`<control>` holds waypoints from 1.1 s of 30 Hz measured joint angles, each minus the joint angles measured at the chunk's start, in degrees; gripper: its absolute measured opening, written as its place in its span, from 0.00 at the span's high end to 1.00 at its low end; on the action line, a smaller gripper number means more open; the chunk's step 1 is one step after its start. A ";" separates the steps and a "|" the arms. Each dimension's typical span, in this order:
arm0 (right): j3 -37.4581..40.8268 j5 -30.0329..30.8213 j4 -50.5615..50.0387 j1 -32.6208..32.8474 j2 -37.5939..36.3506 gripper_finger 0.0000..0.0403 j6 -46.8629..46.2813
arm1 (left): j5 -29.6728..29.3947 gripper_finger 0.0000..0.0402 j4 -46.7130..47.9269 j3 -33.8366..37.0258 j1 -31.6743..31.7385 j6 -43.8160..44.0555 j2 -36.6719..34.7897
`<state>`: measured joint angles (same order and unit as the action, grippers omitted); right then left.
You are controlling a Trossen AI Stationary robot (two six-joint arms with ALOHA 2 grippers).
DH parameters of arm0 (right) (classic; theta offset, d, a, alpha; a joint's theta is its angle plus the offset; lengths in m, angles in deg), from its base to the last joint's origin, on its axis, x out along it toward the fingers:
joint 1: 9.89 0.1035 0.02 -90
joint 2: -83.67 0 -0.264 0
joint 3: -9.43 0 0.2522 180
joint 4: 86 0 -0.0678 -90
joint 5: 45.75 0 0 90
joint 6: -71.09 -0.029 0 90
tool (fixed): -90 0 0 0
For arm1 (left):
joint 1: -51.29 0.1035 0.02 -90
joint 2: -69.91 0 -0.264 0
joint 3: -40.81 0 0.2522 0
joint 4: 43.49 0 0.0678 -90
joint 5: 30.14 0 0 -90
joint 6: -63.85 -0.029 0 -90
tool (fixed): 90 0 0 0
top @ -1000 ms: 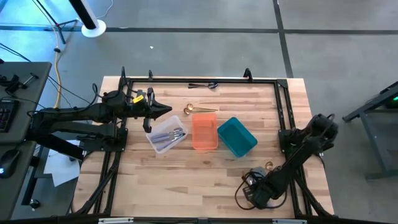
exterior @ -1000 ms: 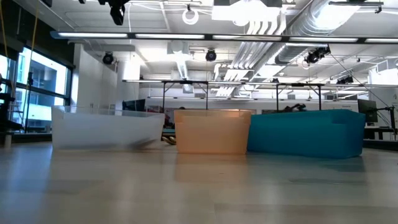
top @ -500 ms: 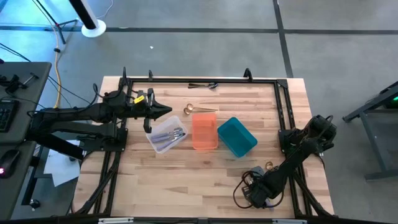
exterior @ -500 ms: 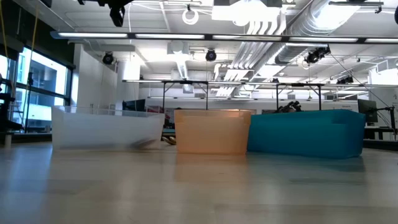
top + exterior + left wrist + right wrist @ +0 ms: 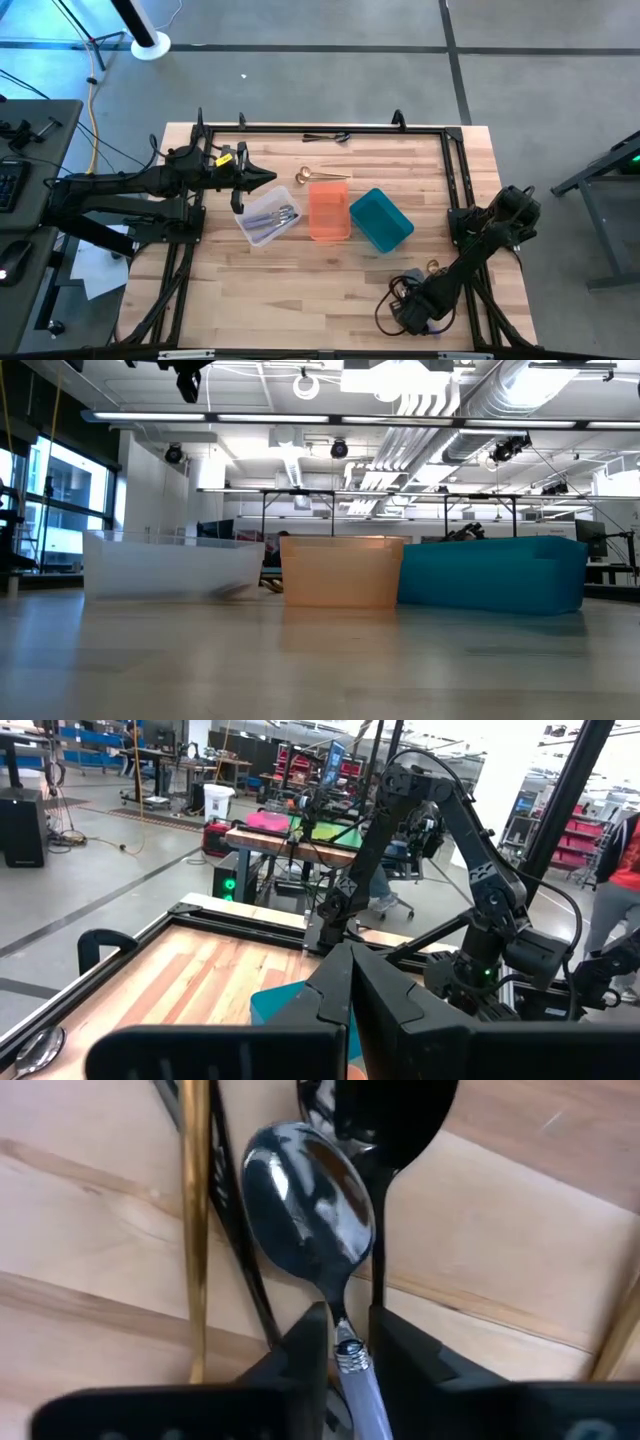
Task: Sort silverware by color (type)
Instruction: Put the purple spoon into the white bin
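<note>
Silverware is only partly sorted: the clear bin [image 5: 268, 217] holds a few silver pieces [image 5: 284, 214], while the orange bin [image 5: 329, 211] and teal bin [image 5: 381, 220] look bare from above. A gold spoon [image 5: 318, 177] lies on the bench [image 5: 300, 290] just behind the orange bin, and dark pieces [image 5: 328, 136] sit at the far edge. More cutlery is heaped at the near right corner, under the right gripper [image 5: 345, 1342], whose jaws are down around the neck of a shiny spoon [image 5: 310, 1208] with a pale handle; they flank it closely, but I cannot tell whether they are clamped on it yet. Black pieces [image 5: 385, 1120] lie touching that spoon, and a gold handle [image 5: 195, 1220] lies near it. The left gripper [image 5: 351, 982] hangs clenched and empty above the clear bin. Judging by this, most of the sorting remains, with the gold and black pieces yet to be binned
</note>
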<state>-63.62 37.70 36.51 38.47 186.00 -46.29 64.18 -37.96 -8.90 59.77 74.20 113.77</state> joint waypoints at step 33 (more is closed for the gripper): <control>0.22 1.92 -1.99 0.02 0.04 0.99 0.37 | -0.02 1.00 0.72 0.00 0.00 -0.02 0.00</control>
<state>-63.40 39.62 34.53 38.49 186.05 -45.92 64.16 -37.24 -8.90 59.77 74.17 113.77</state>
